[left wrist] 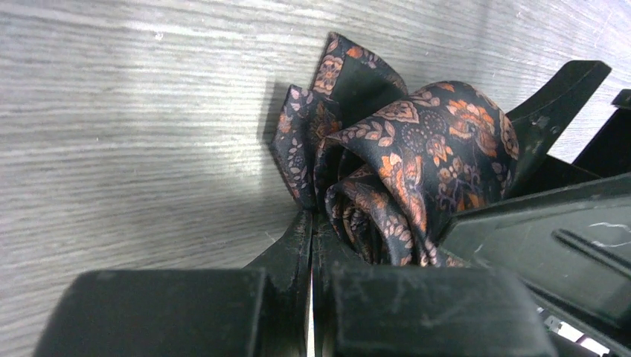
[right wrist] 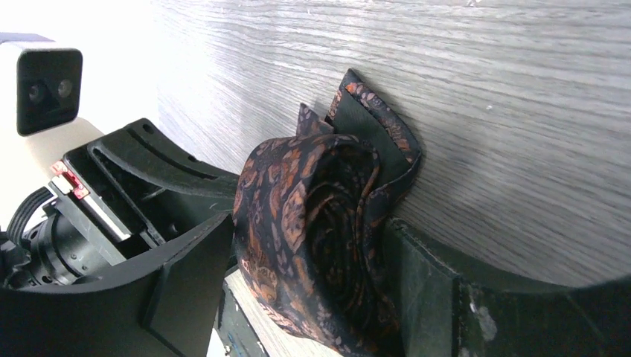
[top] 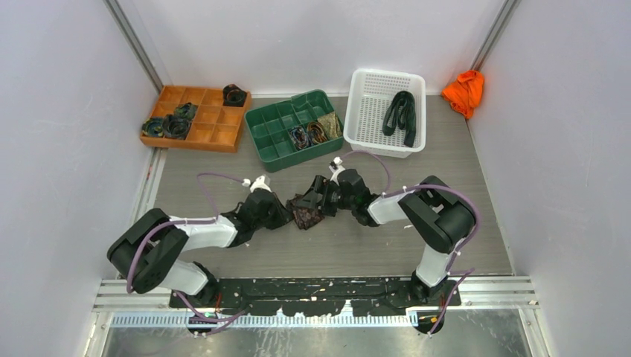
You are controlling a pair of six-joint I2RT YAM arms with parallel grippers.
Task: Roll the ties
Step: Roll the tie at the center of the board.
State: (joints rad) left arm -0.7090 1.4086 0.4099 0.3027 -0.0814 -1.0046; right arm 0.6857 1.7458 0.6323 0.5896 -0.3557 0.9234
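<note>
- The tie (top: 306, 213) is found in the middle of the table (top: 357, 256), between the two arms, wound into a loose, fat coil.
- The right gripper (right wrist: 312, 238) is spread wide around that coil, with one finger laid against each flank. The roll is judged to be clamped this way so that the turns cannot spring apart.
- The left gripper (left wrist: 309, 230) is closed to a bare slit, its tips set at the coil's foot. Whether a fold is nipped there cannot be told.
- The fabric is seen to be smooth and silky, dark with an orange paisley print. Pointed ends are left sticking out of the roll.
- The tabletop is grey with a wood grain and is judged slippery, hence the support from both sides.
- Other coils (top: 167, 125) are stored in an orange tray (top: 205, 137), and an unrolled dark tie (top: 400, 117) is laid in a white basket (top: 364, 130).
</note>
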